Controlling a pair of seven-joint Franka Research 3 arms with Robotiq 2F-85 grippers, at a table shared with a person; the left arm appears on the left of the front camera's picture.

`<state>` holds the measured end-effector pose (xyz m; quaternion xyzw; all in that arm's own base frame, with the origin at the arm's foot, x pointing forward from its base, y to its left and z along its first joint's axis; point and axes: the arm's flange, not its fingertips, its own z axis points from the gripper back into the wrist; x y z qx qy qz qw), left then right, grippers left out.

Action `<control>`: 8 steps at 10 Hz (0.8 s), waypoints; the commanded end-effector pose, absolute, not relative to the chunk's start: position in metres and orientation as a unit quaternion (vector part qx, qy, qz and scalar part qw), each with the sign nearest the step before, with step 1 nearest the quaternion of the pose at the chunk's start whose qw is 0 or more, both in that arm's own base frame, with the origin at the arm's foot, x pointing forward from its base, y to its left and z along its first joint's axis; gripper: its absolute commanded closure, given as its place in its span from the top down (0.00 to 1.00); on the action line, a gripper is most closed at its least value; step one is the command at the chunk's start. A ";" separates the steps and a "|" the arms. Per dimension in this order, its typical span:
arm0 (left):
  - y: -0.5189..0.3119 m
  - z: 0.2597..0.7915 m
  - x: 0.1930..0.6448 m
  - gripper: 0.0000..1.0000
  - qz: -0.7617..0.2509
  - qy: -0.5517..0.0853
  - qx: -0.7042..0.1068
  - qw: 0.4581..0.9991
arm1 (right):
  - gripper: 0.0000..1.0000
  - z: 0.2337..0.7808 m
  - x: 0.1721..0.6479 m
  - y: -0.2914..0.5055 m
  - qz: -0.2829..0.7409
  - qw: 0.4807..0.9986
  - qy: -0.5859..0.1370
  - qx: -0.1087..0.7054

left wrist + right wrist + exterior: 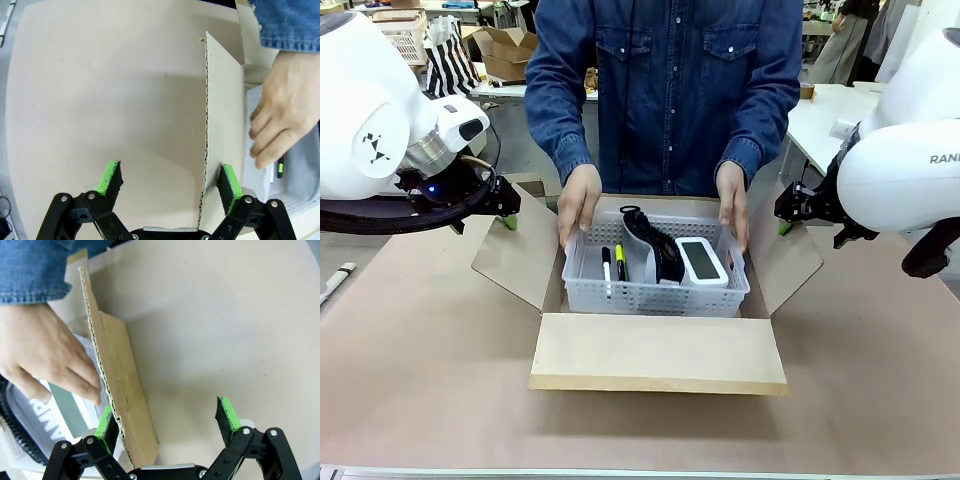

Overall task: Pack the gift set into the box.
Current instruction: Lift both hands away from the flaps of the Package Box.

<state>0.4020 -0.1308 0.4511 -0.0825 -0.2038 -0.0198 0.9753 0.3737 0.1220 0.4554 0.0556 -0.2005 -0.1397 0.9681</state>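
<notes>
As the person's hands [579, 203] grasp the white perforated plastic basket [655, 297], the spread left gripper [171, 179] and right gripper [166, 419] should pin outward the flaps [515, 255] of the brown cardboard box [658, 352].

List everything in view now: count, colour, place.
box: one, brown cardboard, table centre, flaps open
basket: one, white perforated plastic, in the box
pen: one, black and white, basket's left part
highlighter: one, yellow-green, beside the pen
cord: one, black, basket's middle
device: one, white, grey screen, basket's right part
table: one, brown, under the box
person's hands: two, on the basket's far corners
left gripper: one, black, green pads, open, fingers astride left flap
right gripper: one, same colours, open, fingers astride right flap
</notes>
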 end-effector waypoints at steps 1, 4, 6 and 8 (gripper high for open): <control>-0.131 0.452 0.402 1.00 -0.013 -0.202 -0.077 0.976 | 1.00 0.459 0.374 0.123 -0.148 0.967 -0.201 0.048; -0.131 0.452 0.402 1.00 -0.013 -0.202 -0.077 0.976 | 1.00 0.459 0.374 0.123 -0.148 0.967 -0.201 0.048; -0.131 0.452 0.402 1.00 -0.013 -0.202 -0.077 0.976 | 1.00 0.459 0.374 0.123 -0.148 0.967 -0.201 0.048; -0.131 0.452 0.402 1.00 -0.013 -0.202 -0.077 0.976 | 1.00 0.459 0.374 0.123 -0.148 0.967 -0.201 0.048</control>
